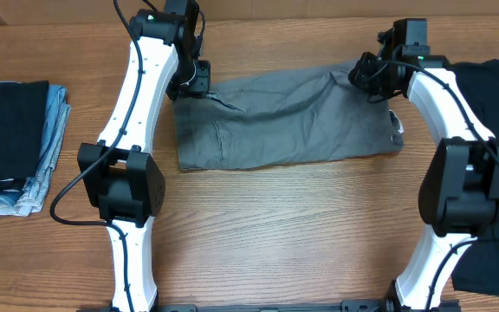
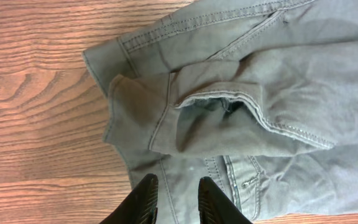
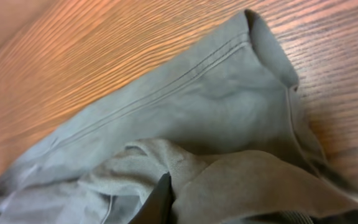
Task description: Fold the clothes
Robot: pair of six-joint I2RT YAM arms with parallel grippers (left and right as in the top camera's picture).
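You're reading no text here: no label, brand, number or sign is showing legibly on the grey trousers (image 1: 288, 117), the folded stack (image 1: 11, 143), or the counter (image 1: 275, 225).

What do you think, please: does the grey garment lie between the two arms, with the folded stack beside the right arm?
One thing is wrong: the overhead view shows the folded stack on the side of the left arm, not the right. The grey garment does lie between the two arms.
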